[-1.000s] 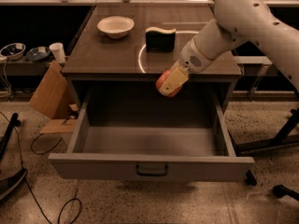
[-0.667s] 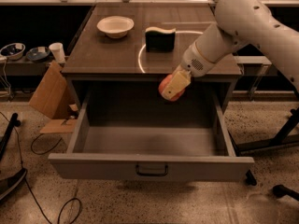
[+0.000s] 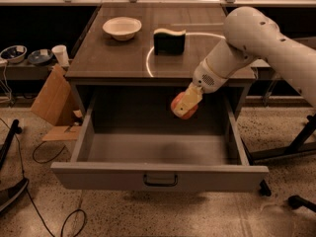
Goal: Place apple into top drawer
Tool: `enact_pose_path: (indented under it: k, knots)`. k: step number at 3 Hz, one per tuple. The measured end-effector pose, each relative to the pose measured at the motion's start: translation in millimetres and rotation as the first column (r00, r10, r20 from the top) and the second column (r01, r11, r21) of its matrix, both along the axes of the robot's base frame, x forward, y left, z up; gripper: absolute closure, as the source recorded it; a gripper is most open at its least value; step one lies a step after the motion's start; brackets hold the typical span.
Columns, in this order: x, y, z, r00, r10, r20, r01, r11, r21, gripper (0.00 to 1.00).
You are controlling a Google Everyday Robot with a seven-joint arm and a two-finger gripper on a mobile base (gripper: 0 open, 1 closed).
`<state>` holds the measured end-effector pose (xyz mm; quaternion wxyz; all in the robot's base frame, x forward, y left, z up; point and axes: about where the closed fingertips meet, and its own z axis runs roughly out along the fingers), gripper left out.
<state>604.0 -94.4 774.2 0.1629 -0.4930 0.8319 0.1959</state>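
The top drawer [image 3: 160, 174] is pulled wide open, a grey box with a dark bail handle [image 3: 160, 180] at the centre of its front panel. My gripper [image 3: 184, 104] is shut on the apple [image 3: 179, 107], a red-orange fruit partly hidden by the cream fingers. It hangs inside the open drawer's upper space, right of centre and toward the back, above the drawer floor. The white arm [image 3: 256, 43] reaches in from the right.
On the table top [image 3: 113, 56] stand a cream-white bowl [image 3: 122, 27] and a dark block sponge with a yellow top [image 3: 169, 40]. A cardboard piece [image 3: 52, 100], cups and bowls sit to the left. Cables lie on the floor at left; a stand's legs are at right.
The gripper with the apple has moved down and slightly forward, from the table's front edge into the space over the open drawer.
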Motion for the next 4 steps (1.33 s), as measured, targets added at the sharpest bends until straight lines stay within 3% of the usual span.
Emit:
enact_pose_path:
  k: [1, 4]
  knots:
    - [-2, -1, -28, 0.9979, -0.013, -0.063, 0.012, 1.0, -0.021, 1.0]
    - [-6, 13, -93, 0.9882, -0.025, -0.151, 0.006, 0.992, -0.124, 1.0]
